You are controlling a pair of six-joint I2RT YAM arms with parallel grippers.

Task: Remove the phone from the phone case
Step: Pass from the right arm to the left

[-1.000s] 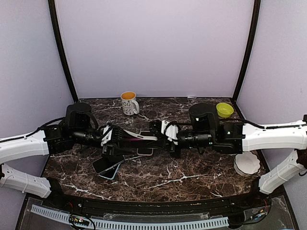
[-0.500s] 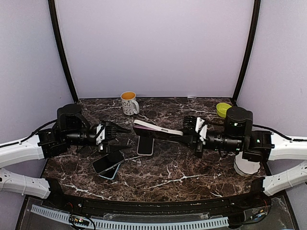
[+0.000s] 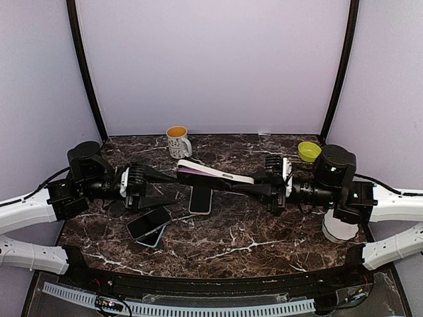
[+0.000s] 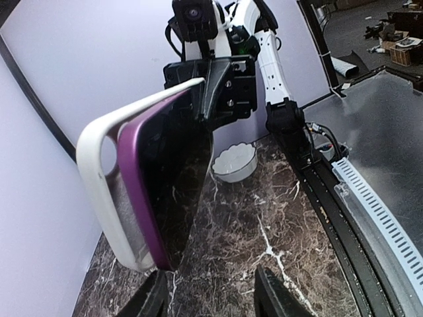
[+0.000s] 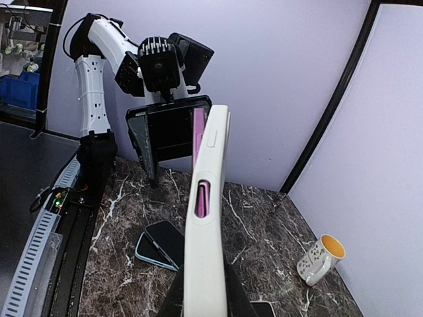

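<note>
A purple phone (image 3: 192, 170) sits in a white phone case (image 3: 218, 176), held in the air above the table's middle. My right gripper (image 3: 248, 185) is shut on the case's right end; in the right wrist view the case (image 5: 208, 224) stands edge-on between the fingers, purple showing through its side slot. My left gripper (image 3: 173, 186) is open just left of the case's free end. In the left wrist view the case (image 4: 99, 191) and phone (image 4: 142, 198) hang just beyond my left gripper (image 4: 211, 297), with nothing between its fingers.
Two stacked phones (image 3: 149, 225) and another phone (image 3: 200, 199) lie on the marble table under the arms. A mug (image 3: 177, 141) stands at the back, a yellow-green bowl (image 3: 308, 151) at the back right, a white bowl (image 3: 340, 226) at the right.
Both grippers were close together at the cased phone a second ago. The left one has stayed open and drawn back slightly left; the right one has pulled right, keeping the cased phone.
</note>
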